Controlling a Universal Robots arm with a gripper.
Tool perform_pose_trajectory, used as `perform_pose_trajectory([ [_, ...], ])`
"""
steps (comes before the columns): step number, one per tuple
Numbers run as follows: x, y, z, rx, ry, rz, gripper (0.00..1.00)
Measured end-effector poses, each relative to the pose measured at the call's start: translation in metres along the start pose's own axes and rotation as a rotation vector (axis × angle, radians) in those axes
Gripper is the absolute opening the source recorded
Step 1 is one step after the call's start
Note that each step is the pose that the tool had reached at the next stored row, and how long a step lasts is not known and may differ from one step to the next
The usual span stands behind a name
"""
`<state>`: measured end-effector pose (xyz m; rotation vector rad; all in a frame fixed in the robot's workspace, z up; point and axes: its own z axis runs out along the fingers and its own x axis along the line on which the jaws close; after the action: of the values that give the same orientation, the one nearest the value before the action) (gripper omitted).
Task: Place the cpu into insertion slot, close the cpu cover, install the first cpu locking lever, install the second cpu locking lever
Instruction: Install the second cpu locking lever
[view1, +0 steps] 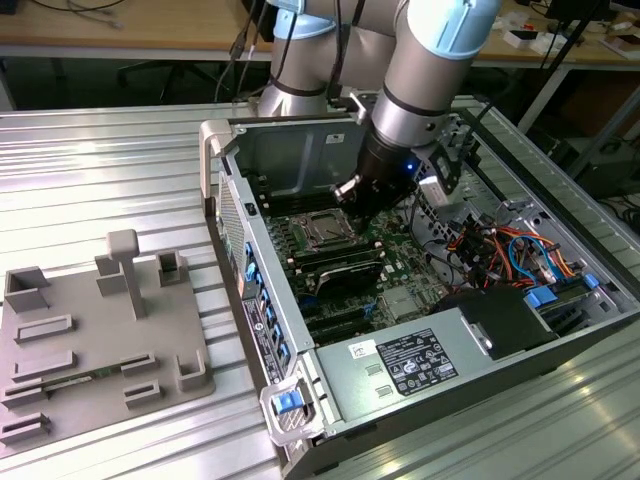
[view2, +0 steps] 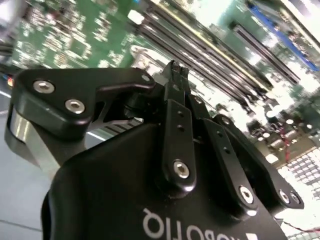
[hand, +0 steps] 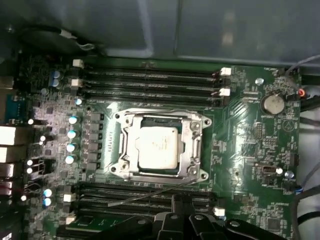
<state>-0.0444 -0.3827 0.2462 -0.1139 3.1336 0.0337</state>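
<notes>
1. Gripper (view2: 175, 70): black, jointed metal linkage with bright screw heads. In the second wrist view its two slim fingertips met at a point in the upper centre of the frame, drawn fully together with nothing between them. In the exterior view it hung just above the green board, upper centre of the frame, beside the socket and not over it.

2. Cpu (hand: 156, 147): small flat square, silvery-grey matte top, centre of the first wrist view. It lay level inside its socket, apparently already seated, so the gripper's lack of a load fits the work as it stood.

3. Cpu cover (hand: 192, 142): thin bright stamped metal frame with a square cut-out, lying flat around the chip so that the chip's top showed through. Judged closed down over the socket.

4. Insertion slot (hand: 165, 118): a dark strip between chip and frame was its visible part; set in the green board.

5. Locking lever (hand: 150, 196): thin bright wire rod, lower centre of the first wrist view, slanting loose across the black memory slots just below the frame. Judged not yet latched. Whether the other lever was fastened could not be told.

6. Computer case (view1: 300, 405): open grey sheet-metal box, lying on its side on a ribbed metal table (view1: 100, 180), giving access from above.

7. Grey fixture tray (view1: 100, 340): moulded blocks and recesses, lower left of the exterior view, well apart from the case.
</notes>
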Motion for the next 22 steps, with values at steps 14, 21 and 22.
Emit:
perform_pose_trajectory([
  [14,0.0471,0.0011,0.0159,-0.0059,-0.0003,0.0,0.11],
  [21,0.0496,0.0003,0.0166,-0.0099,-0.0005,0.0,0.11],
  [22,0.0499,0.0003,0.0169,-0.0099,0.0001,0.0,0.11],
])
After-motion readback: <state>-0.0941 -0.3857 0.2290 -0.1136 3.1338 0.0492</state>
